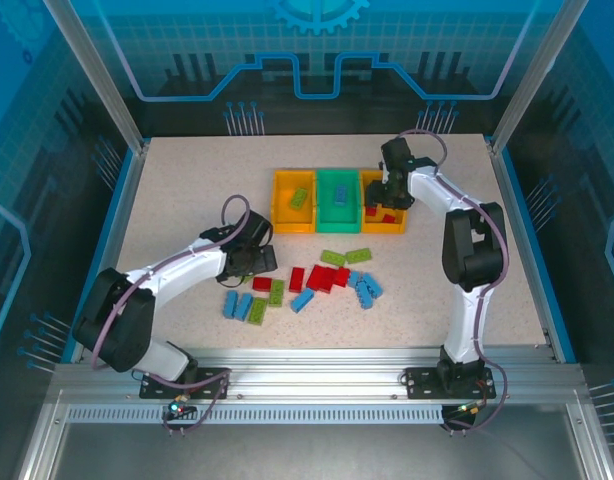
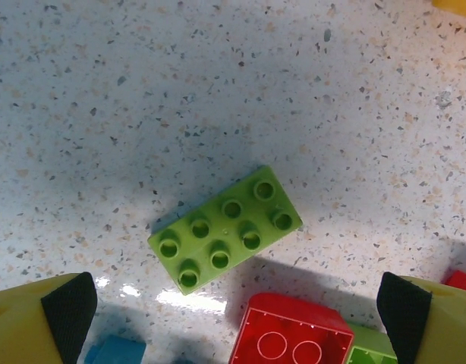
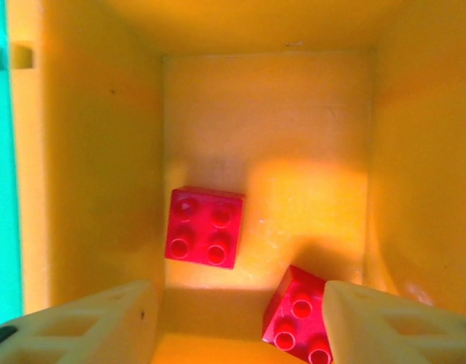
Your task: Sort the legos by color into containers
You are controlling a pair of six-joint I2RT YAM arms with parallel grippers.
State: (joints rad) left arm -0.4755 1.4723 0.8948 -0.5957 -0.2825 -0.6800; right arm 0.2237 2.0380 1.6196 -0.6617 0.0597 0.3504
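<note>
The left hand (image 2: 234, 311) hovers wide open over a lime green brick (image 2: 225, 227) lying flat on the desk (image 2: 142, 91), probably so that its fingers can go around it. The right hand (image 3: 233, 326) is parted and holds nothing over the right orange container (image 3: 263, 98), where two red bricks (image 3: 205, 226) lie; red seems to be collected there.

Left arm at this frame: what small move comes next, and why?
Probably ease the left gripper forward and down over the lime green brick, then close. Its jaws stand wide open with nothing between them, and the brick lies flat on the table, studs up, just ahead of them. A red brick sits close by, so stay centred.
</note>
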